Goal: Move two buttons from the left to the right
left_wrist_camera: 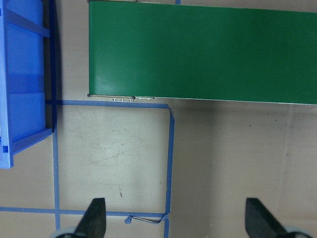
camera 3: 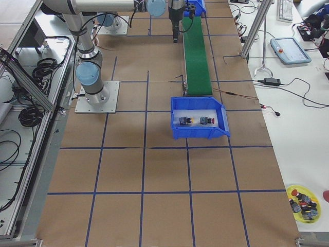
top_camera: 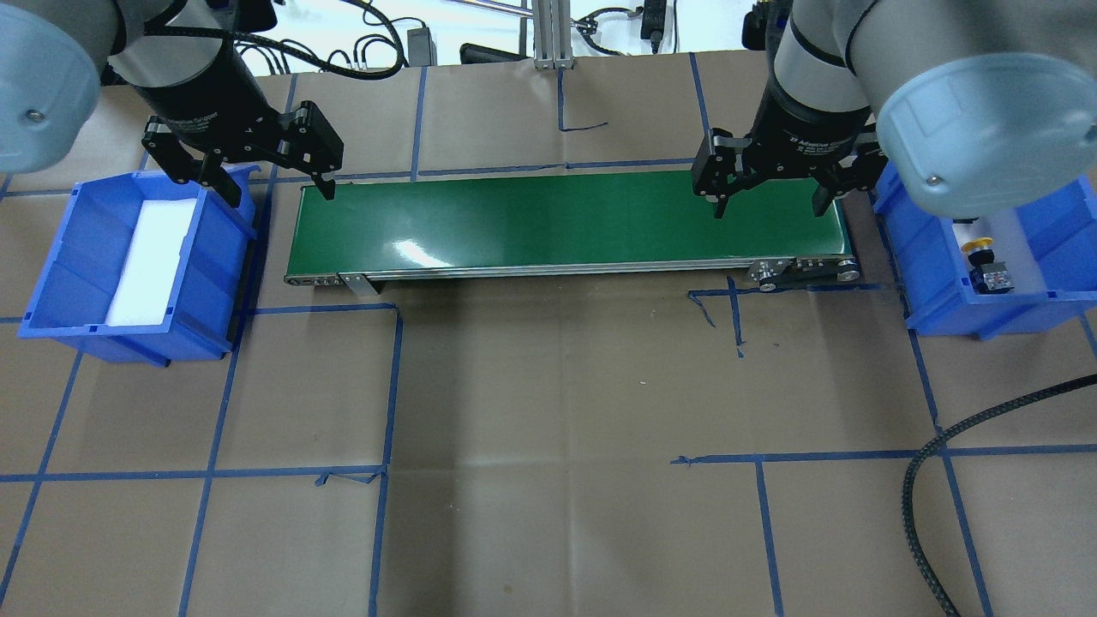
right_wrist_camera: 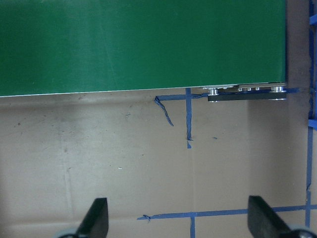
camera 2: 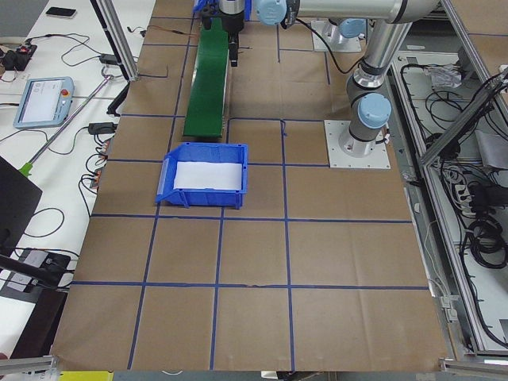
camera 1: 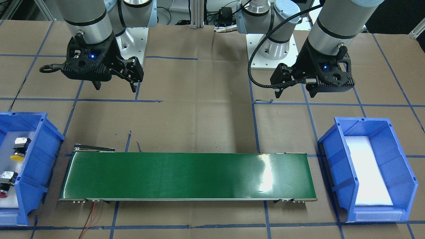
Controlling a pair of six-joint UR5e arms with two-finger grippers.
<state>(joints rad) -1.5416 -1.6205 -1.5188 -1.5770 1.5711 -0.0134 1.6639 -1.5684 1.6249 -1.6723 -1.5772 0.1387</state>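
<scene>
The front-facing view shows two push-button switches lying in the blue plastic bin [camera 1: 41, 156] at the frame's left edge. The yellow-capped push-button switch [camera 1: 18, 149] sits above the red-capped push-button switch [camera 1: 5, 183], and the two lie apart on white foam. The overhead view shows only the yellow one whole, at its right edge, because the grey arm joint covers part of that bin. The right-side view again shows both, side by side. Neither wrist view shows a button, only the green conveyor belt [camera 1: 186, 174], parts of the blue bins, blue tape and the brown paper tabletop [camera 1: 199, 116]. One belt lies between two bins, and the second blue plastic bin [camera 1: 335, 166] is at the front view's right. There are two tools, the right tool [camera 1: 115, 87] at upper left in the front view and the left tool [camera 1: 294, 92] at upper right. Both have their fingers spread wide, above the tabletop.
</scene>
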